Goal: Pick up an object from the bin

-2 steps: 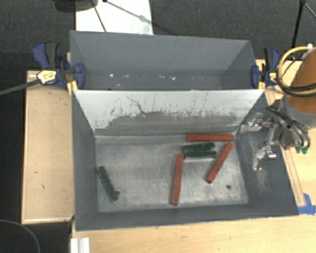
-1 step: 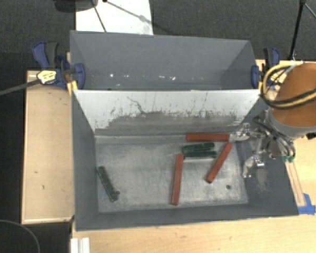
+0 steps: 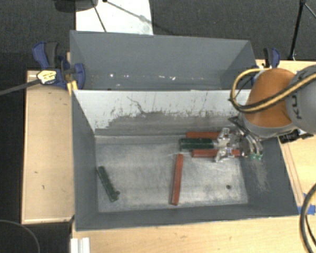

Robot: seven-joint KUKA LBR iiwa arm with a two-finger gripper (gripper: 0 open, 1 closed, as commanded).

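My gripper (image 3: 225, 147) hangs low at the right of the bin's floor, its metal fingers pointing left. Right at its fingertips lies a small stack of bars: a red-brown bar (image 3: 202, 135) at the back, a dark green bar (image 3: 196, 144) in the middle and a red bar (image 3: 205, 153) in front. The fingertips touch or overlap the right ends of these bars; whether any bar is between them I cannot tell. A longer red-brown bar (image 3: 176, 179) lies lengthwise on the floor, left of and in front of the gripper.
A dark green bar (image 3: 107, 183) lies near the front left corner of the bin. The arm with its orange cover and cables hangs over the bin's right wall.
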